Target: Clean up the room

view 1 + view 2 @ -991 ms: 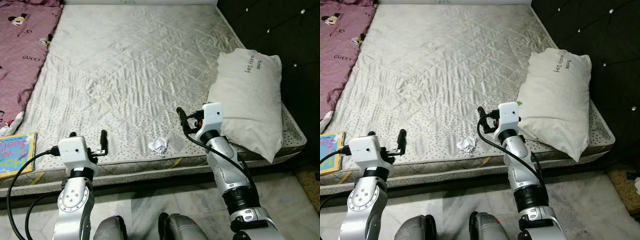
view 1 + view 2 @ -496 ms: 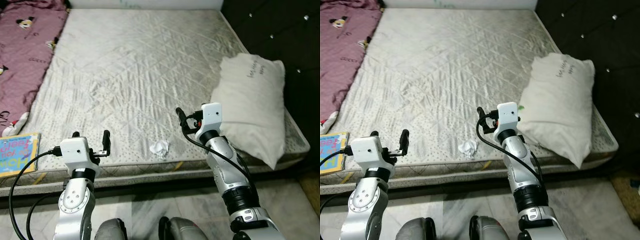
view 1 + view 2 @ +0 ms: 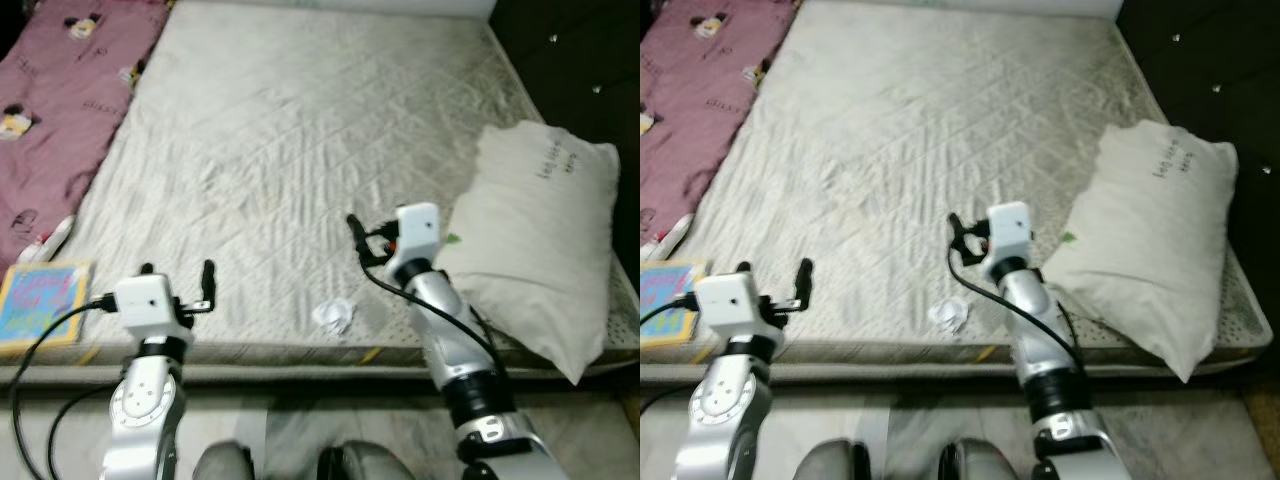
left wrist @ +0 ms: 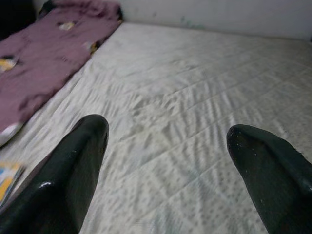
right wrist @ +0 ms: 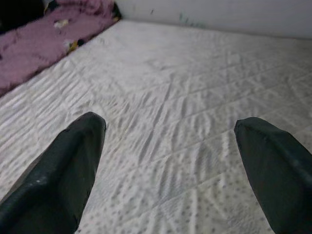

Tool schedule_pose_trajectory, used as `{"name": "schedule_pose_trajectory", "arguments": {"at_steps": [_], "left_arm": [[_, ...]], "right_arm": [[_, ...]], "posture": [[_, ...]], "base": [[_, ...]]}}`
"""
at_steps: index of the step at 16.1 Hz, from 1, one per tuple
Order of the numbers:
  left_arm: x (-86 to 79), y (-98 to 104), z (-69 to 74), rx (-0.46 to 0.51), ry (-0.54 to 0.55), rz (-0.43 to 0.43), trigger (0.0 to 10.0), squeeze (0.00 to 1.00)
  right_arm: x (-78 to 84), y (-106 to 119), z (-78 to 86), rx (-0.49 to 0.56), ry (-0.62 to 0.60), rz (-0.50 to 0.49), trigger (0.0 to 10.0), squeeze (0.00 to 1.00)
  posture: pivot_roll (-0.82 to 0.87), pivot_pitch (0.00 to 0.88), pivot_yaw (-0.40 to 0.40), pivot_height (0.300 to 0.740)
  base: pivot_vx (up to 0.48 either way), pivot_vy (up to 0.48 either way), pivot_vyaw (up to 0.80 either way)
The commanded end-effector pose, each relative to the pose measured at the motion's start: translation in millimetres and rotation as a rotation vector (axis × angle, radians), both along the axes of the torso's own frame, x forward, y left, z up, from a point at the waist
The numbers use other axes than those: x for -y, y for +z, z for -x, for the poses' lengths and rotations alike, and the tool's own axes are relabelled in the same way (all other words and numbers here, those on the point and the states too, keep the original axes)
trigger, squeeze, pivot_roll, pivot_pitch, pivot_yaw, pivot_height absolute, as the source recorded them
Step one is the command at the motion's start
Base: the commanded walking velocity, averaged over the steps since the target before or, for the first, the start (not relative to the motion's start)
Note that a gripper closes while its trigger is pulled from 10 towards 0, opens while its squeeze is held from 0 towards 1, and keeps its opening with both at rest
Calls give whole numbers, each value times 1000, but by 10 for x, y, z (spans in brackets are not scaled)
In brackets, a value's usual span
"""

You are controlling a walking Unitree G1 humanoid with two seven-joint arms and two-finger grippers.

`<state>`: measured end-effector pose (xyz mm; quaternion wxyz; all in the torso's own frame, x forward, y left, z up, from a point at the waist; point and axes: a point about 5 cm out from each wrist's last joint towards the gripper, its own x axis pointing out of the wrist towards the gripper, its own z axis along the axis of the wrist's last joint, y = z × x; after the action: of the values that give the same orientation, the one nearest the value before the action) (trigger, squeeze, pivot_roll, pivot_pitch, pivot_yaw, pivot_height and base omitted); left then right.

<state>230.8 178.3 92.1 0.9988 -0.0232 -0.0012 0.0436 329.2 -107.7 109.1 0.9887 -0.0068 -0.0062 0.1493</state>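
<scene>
Mattress fills more of the head views than it did a second ago, and the whole scene has slid sideways, so the camera has moved; the things themselves lie where they were. I judge the robot is closing on the bed edge to reach the litter.

One small crumpled white paper wad (image 3: 335, 316) lies on the bare quilted grey-white mattress (image 3: 300, 150), close to its near edge, between the two arms and nearer the right one. One white pillow with dark handwriting (image 3: 545, 240) rests at the mattress's right side. One pink cartoon-print blanket (image 3: 60, 110) covers the far left, and one colourful children's book (image 3: 40, 305) sits at the near left corner.

Left pincer (image 3: 177, 283) hovers over the near edge, fingers spread and empty. Right pincer (image 5: 170, 180) hovers above the mattress just beyond the wad, fingers (image 5: 68, 165) likewise spread, holding nothing.
</scene>
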Motion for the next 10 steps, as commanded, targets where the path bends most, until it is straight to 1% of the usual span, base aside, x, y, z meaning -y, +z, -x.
{"name": "schedule_pose_trajectory", "arguments": {"at_steps": [1,3,6,7,8,9,10], "left_arm": [[35,19,-4,8,-10,4,10000,0],[25,20,-12,7,-4,-3,10000,0],[25,2,-32,-10,21,-40,10000,0],[-39,-35,-25,-69,128,-94,10000,0],[-60,-48,-21,-88,156,-102,10000,0],[-83,-22,11,-40,114,-43,10000,0],[-89,-3,39,0,69,-18,10000,0]], "right_arm": [[93,-47,24,-11,-25,16,10000,0],[85,-45,23,-10,-23,16,10000,0],[81,-37,13,-8,-26,9,10000,0],[87,-49,15,-15,-29,2,10000,0],[90,-51,15,-15,-30,2,10000,0],[106,-52,12,-21,-39,-10,10000,0],[116,-50,11,-25,-44,-18,10000,0]], "posture": [[-30,142,-59,740],[-30,142,-59,740],[-28,146,-53,740],[-27,140,-57,740],[-27,140,-57,740],[-28,136,-57,740],[-26,138,-56,740]], "base": [[0,0,0],[0,0,0],[0,0,0],[0,0,0],[0,0,0],[0,0,0],[0,0,0]]}}
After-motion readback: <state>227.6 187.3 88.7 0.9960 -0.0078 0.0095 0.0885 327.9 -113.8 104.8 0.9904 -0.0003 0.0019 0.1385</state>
